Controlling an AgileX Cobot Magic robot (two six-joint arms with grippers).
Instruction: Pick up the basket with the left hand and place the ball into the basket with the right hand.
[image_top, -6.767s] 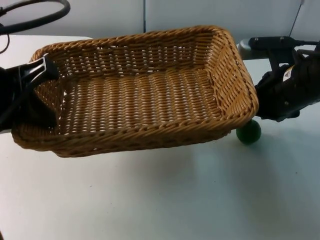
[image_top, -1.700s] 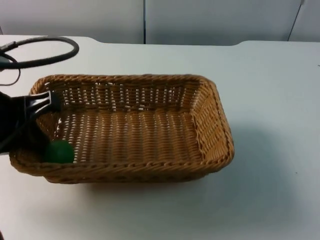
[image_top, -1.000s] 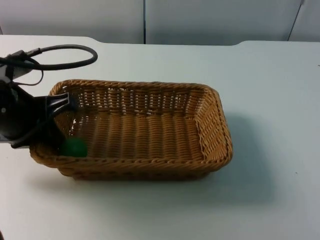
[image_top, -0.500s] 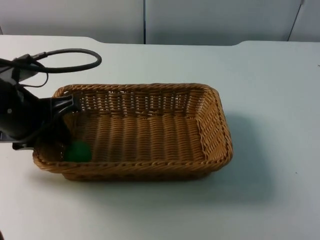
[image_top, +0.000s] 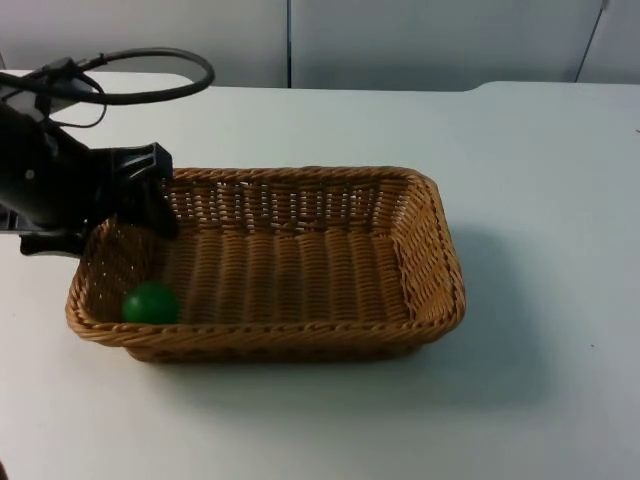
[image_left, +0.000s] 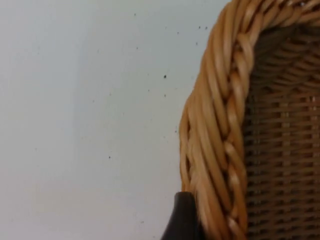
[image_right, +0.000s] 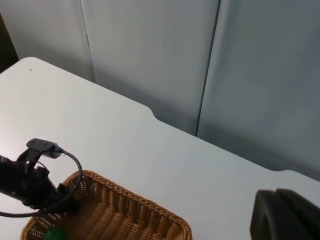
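A rectangular wicker basket is seen resting on the white table, with the green ball lying inside it, in the corner at the end nearest the left arm. The left gripper is positioned at that same end of the basket, at the rim; in the left wrist view one black fingertip is seen just outside the braided rim, touching it. Whether the rim is clamped or the fingers are parted cannot be told. In the right wrist view the basket and the ball are seen well away from the right gripper, beside the left gripper; its opening cannot be told either.
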